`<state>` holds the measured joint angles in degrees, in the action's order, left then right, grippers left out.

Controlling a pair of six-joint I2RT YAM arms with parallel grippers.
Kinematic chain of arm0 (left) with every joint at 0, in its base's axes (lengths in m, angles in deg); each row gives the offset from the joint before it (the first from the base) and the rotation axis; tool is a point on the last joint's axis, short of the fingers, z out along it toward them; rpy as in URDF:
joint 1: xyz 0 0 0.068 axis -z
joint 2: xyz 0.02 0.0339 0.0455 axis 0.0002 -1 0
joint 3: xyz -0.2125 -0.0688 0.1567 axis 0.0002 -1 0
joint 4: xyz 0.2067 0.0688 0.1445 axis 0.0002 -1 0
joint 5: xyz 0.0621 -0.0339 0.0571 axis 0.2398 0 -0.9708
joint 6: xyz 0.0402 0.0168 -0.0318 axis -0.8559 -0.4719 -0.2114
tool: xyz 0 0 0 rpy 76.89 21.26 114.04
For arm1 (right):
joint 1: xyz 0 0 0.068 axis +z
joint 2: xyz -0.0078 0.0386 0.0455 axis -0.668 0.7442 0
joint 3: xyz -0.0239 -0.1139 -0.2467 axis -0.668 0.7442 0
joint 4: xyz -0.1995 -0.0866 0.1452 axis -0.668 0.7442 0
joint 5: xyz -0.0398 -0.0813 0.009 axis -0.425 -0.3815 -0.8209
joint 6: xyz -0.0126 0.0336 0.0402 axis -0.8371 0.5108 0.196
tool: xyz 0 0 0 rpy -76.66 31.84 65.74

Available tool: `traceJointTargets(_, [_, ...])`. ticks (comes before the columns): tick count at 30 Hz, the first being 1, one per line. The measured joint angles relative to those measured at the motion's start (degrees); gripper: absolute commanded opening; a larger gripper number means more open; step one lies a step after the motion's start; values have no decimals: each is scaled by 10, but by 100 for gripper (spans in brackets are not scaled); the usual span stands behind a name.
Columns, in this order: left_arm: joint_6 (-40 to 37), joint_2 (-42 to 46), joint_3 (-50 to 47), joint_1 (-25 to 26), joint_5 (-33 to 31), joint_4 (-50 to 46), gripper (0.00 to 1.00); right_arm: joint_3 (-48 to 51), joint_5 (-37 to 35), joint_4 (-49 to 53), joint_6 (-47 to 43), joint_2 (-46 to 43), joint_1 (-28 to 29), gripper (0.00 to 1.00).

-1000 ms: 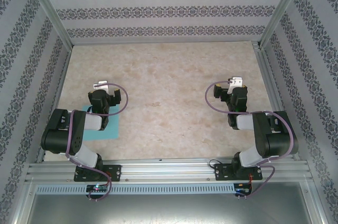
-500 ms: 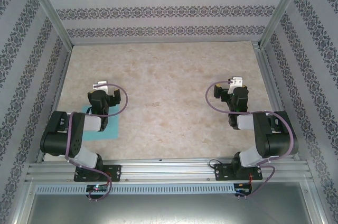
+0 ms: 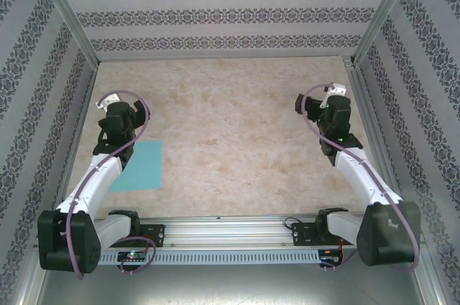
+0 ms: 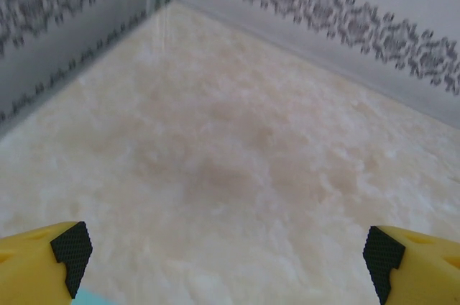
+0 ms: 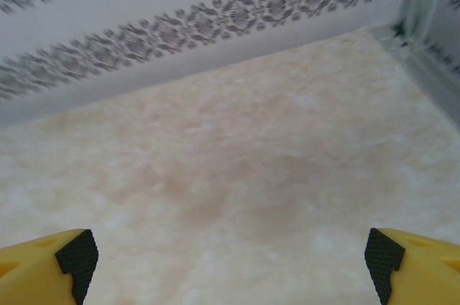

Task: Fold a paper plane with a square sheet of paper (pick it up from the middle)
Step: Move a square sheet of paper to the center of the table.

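Left gripper point(image 4: 226, 265) stands with its jaws spread wide and nothing between them. Its yellow fingers point(image 4: 36, 258), tipped with black pads, frame bare beige table point(image 3: 230, 118) at the lower corners of the left wrist view. Seen from above, it hangs toward 10 o'clock on the table. The square sheet of paper point(image 3: 140, 165) lies flat and unfolded at roughly 5 o'clock from it. The left arm point(image 3: 100, 172) crosses the sheet's left edge, and a turquoise sliver of the sheet shows just beside the left pad in the wrist view. Right gripper point(image 5: 230, 265), toward 2 o'clock on the table, is likewise spread wide and holds nothing, well apart from the sheet.
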<state>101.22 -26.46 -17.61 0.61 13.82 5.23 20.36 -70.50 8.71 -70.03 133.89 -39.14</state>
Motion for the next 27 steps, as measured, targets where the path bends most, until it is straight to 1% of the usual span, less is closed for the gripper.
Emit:
traceJointTargets(2, [33,0,9,-2,34,-63,100,-19,62,32,54,-5,0,98])
traceJointTargets(5, [67,4,8,-3,96,-143,100,-10,153,50,120,0,9,98])
traceJointTargets(6, [76,7,6,-3,116,-165,100,-6,168,56,130,1,17,98])
traceJointTargets(8, [97,15,1,-3,157,-205,100,-3,188,81,145,2,51,98])
traceJointTargets(11, [119,19,-16,-1,207,-243,100,-25,190,137,148,6,106,98])
traceJointTargets(13, [129,18,-33,2,229,-260,100,-49,178,170,148,11,134,98])
traceJointTargets(15, [134,14,-46,5,240,-278,100,-63,169,182,148,14,153,98])
traceJointTargets(19, [145,-6,-67,11,262,-288,100,-66,162,187,149,24,173,98])
traceJointTargets(27, [178,-52,-95,83,292,-260,100,-68,158,191,150,84,211,98])
